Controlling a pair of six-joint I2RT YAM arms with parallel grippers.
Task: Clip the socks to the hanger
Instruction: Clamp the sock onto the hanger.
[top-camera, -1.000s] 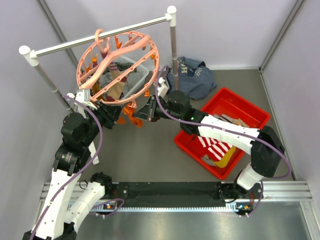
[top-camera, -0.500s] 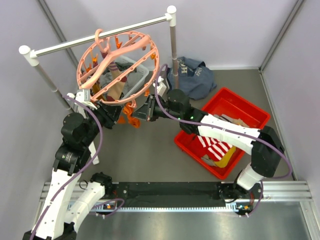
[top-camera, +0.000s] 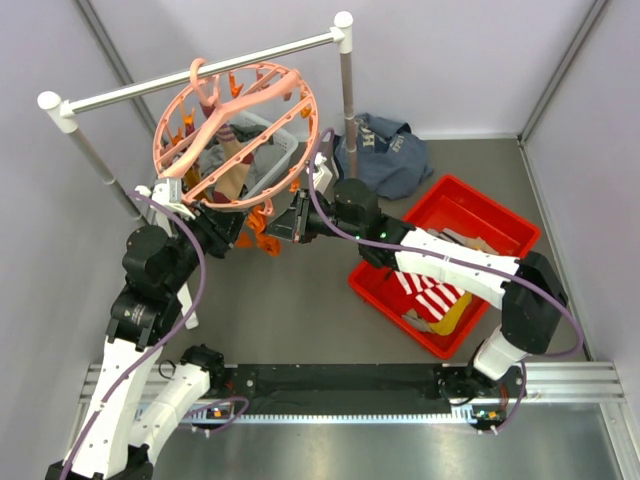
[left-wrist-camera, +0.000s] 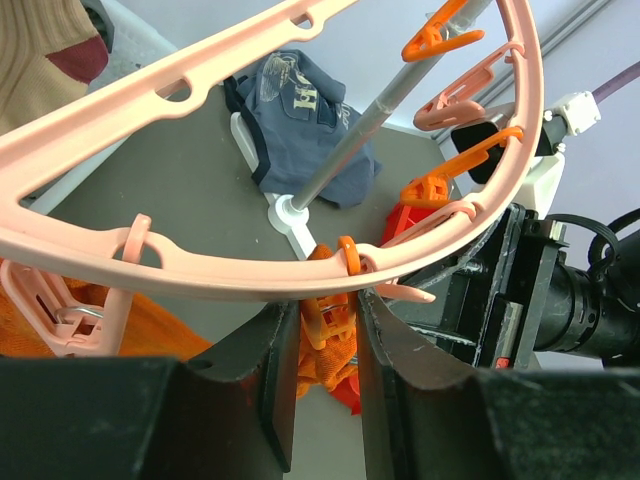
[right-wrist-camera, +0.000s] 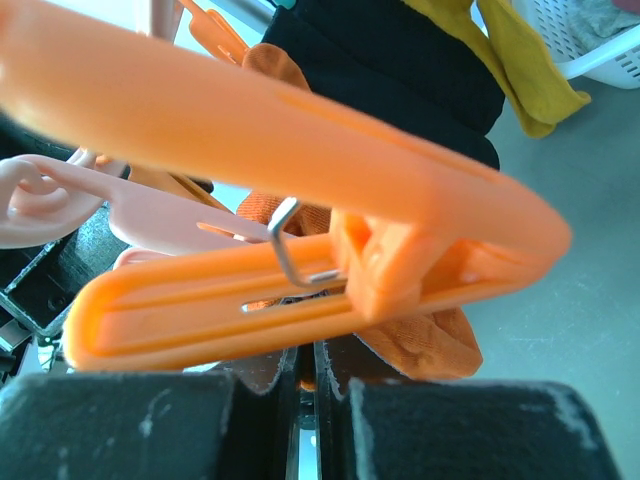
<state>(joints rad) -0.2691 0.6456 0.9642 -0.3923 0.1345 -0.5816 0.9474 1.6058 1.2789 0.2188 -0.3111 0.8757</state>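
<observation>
My left pincer (left-wrist-camera: 328, 335) points up at the lower rim of the hanger (left-wrist-camera: 200, 282), which arcs just above its fingertips. Its two fingers stand a narrow gap apart, with an orange peg (left-wrist-camera: 320, 320) hanging from the rim down between them. The peg seems to touch both fingers, but I cannot tell whether they are pressing it. Deeper in that gap, below the peg, I see the orange sock (left-wrist-camera: 322, 378). My right pincer (right-wrist-camera: 305, 378) is clenched on that sock: its fingers are almost together with orange fabric pinched in the slit, and the rest bunches just beyond the tips. A large orange clip (right-wrist-camera: 300, 260) crosses right ahead of those tips, its wire spring showing; I cannot tell whether it is the same peg. From above, the two pincers sit nearly tip to tip under the near edge of the ring, the right one just beside the left. The striped socks (top-camera: 428, 296) lie in the red bin (top-camera: 480, 215), well behind the right pincer, under its arm.
</observation>
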